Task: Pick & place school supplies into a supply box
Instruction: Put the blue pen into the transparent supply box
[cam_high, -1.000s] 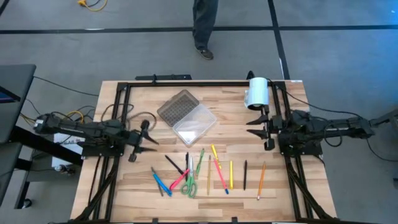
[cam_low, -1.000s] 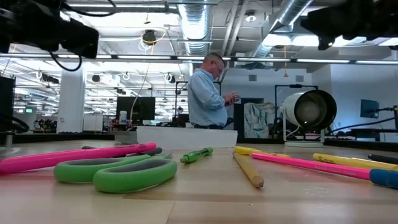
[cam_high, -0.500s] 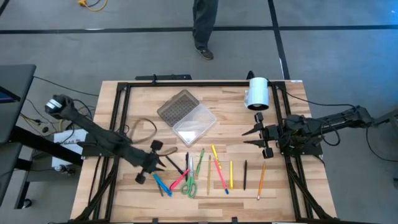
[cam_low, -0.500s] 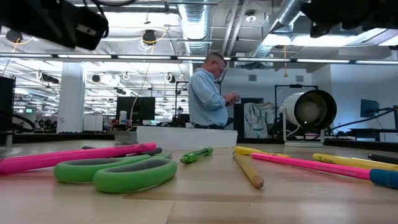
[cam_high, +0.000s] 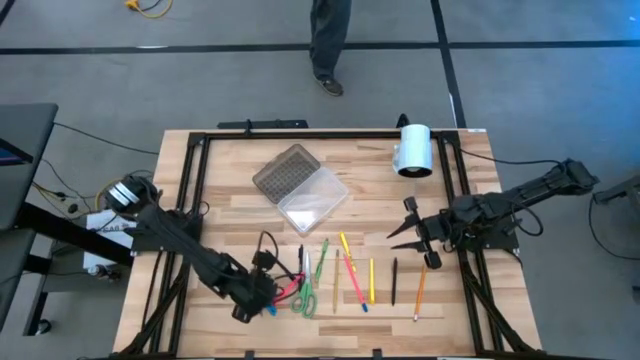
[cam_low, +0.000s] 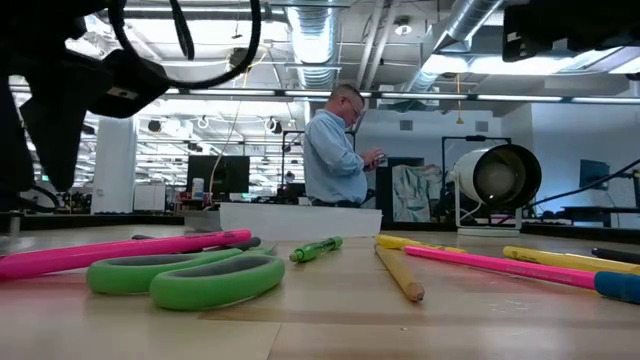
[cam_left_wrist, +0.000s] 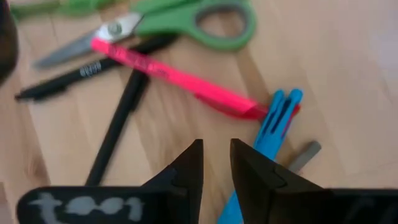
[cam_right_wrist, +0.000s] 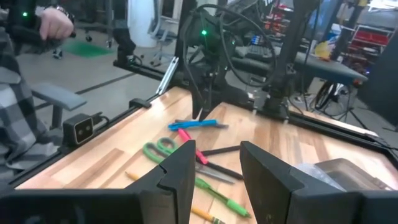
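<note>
A: Where's the left gripper (cam_high: 262, 296) working?

B: Lower left of the overhead frame, low over the wooden table (cam_high: 450, 300), above the bright blue plastic pens (cam_left_wrist: 273, 121). Its jaws stand slightly apart with nothing between them.

A: How should it take one?

B: I'd centre the narrow gap across one blue barrel, clear of the slim pink pen (cam_left_wrist: 174, 78) crossing beside it, drop straight down, then close.

A: And the supplies?

B: A loose fan of thin pens and pencils along the frame's lower middle, with small green-handled scissors (cam_high: 306, 298) among them. The clear flat plastic supply box (cam_high: 312, 200), its grey dotted lid (cam_high: 281, 172) open, sits above them, centre.

A: The other arm?

B: The right gripper (cam_high: 408, 228) waits at mid right, jaws spread, empty.
</note>
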